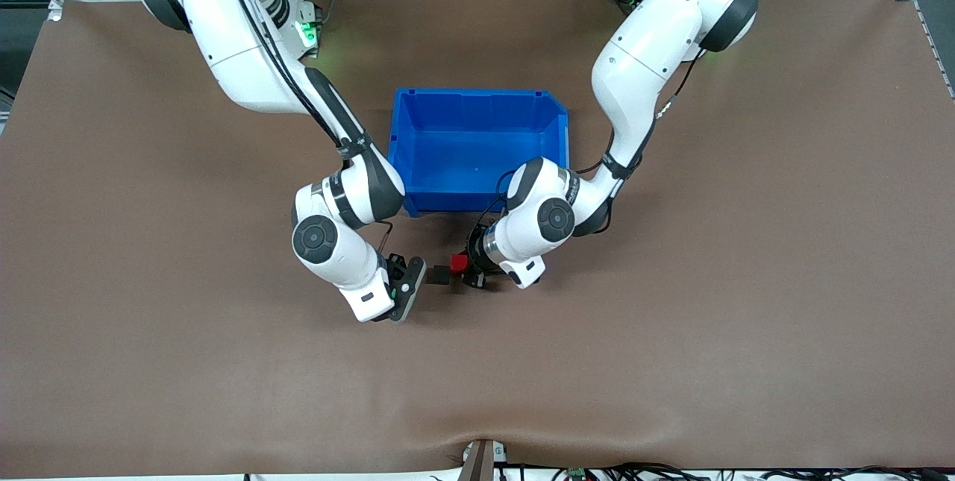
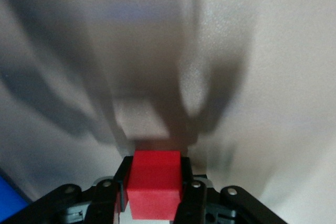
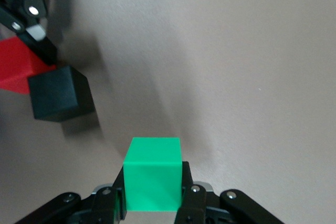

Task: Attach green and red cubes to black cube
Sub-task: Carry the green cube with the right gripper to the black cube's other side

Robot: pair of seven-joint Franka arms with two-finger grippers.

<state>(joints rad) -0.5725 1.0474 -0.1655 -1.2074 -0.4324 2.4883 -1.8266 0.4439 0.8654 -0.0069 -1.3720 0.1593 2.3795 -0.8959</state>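
Observation:
My left gripper [image 1: 462, 269] is shut on the red cube [image 1: 458, 262], low over the table just nearer the front camera than the blue bin. In the left wrist view the red cube [image 2: 155, 184] sits between the fingers [image 2: 119, 182]. The black cube [image 1: 440, 274] lies against the red cube on the side toward my right gripper [image 1: 415, 281]. My right gripper is shut on the green cube [image 3: 153, 174], a short gap from the black cube [image 3: 60, 94]. The red cube [image 3: 18, 69] shows past it. The green cube is hidden in the front view.
The blue bin [image 1: 477, 95] stands open in the middle of the table, farther from the front camera than both grippers; its corner shows in the left wrist view [image 2: 9, 195]. Brown table surface lies all around.

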